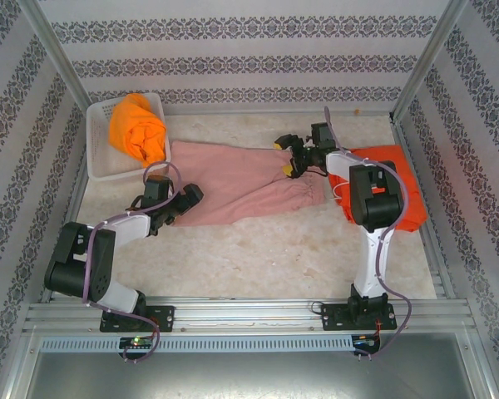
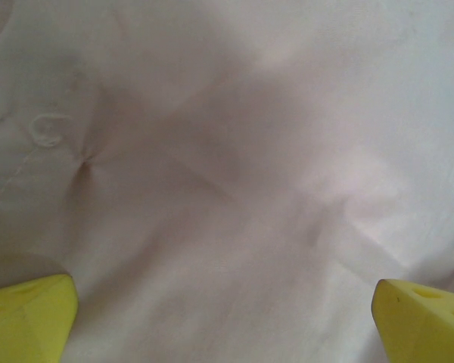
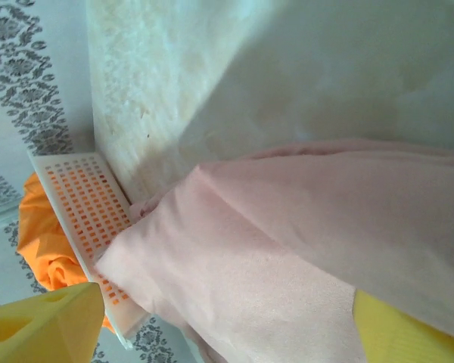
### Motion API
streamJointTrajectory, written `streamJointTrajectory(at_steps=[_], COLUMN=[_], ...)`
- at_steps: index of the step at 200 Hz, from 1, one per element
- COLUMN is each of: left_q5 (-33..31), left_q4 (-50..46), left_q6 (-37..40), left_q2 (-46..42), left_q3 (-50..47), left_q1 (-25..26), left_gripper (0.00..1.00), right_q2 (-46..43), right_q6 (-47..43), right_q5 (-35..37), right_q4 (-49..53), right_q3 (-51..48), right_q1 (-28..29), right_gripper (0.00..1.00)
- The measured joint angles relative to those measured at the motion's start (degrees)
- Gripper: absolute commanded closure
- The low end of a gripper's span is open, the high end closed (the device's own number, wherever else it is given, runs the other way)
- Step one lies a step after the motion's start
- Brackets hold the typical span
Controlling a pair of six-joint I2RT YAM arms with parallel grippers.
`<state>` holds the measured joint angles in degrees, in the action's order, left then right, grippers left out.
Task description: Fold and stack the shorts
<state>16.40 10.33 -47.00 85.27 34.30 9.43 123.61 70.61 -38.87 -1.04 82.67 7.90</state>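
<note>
Dusty pink shorts (image 1: 241,187) lie spread flat mid-table. My left gripper (image 1: 187,198) hovers open over their near-left edge; in its wrist view the pink cloth (image 2: 234,174) spans the whole picture, with both yellow fingertips (image 2: 26,318) far apart at the bottom corners. At the shorts' far-right waist end, my right gripper (image 1: 295,158) stands open. Pink fabric (image 3: 287,249) lies between its fingers and drapes over the right fingertip (image 3: 408,336). Red-orange shorts (image 1: 399,187) sit folded at the right, partly under the right arm. Yellow-orange shorts (image 1: 137,129) are bunched in the basket.
The white mesh basket (image 1: 100,158) stands in the far-left corner, its wall (image 3: 83,204) close to the pink shorts' leg end. Patterned walls and metal frame rails (image 1: 424,224) close in the table. Bare marble tabletop (image 1: 258,258) lies in front of the pink shorts.
</note>
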Motion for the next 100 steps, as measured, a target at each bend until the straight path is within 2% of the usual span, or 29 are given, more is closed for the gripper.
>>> streamJointTrajectory(at_steps=[57, 100], left_q5=[-0.39, -0.83], left_q4=[1.68, -1.16], left_q6=[-0.55, -1.4], left_q2=[-5.88, -14.49], left_q3=[-6.36, -11.61], left_q1=[0.0, 0.0], left_gripper=[0.0, 0.0], right_q2=[1.77, -5.62], right_q6=[-0.24, -2.43], right_q5=[-2.67, -2.97], right_q4=[-0.22, -0.94], right_q3=[1.51, -8.48], right_q1=[-0.9, 1.03], right_gripper=[0.05, 0.03])
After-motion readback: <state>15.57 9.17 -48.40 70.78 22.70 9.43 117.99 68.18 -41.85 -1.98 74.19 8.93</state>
